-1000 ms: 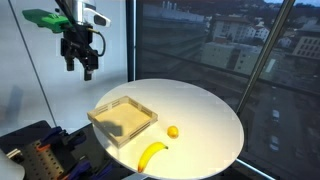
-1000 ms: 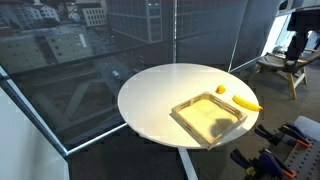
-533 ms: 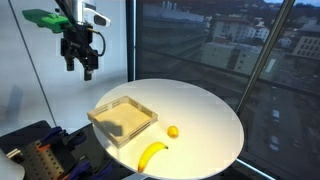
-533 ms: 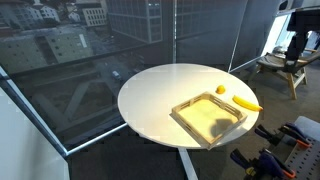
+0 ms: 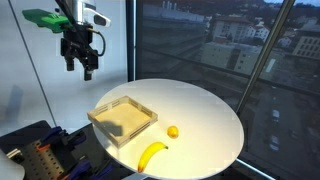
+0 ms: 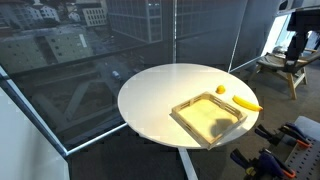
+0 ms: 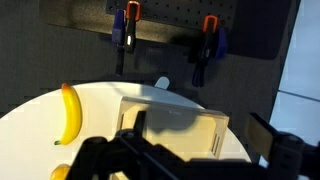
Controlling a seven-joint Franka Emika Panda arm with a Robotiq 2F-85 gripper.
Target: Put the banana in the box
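The yellow banana [image 5: 152,154] lies on the round white table near its front edge, outside the box; it also shows in an exterior view [image 6: 246,103] and in the wrist view [image 7: 70,112]. The tan wooden box [image 5: 122,118] sits on the table next to it, empty, and shows in both other views [image 6: 209,118] [image 7: 172,125]. My gripper [image 5: 80,63] hangs high up at the table's left side, well away from both, open and empty; it also appears in an exterior view [image 6: 295,47].
A small round yellow-orange fruit [image 5: 173,131] lies on the table to the right of box and banana. The round white table [image 5: 210,120] stands by large windows. A pegboard with clamps [image 7: 165,30] and equipment [image 5: 40,150] stand beside the table.
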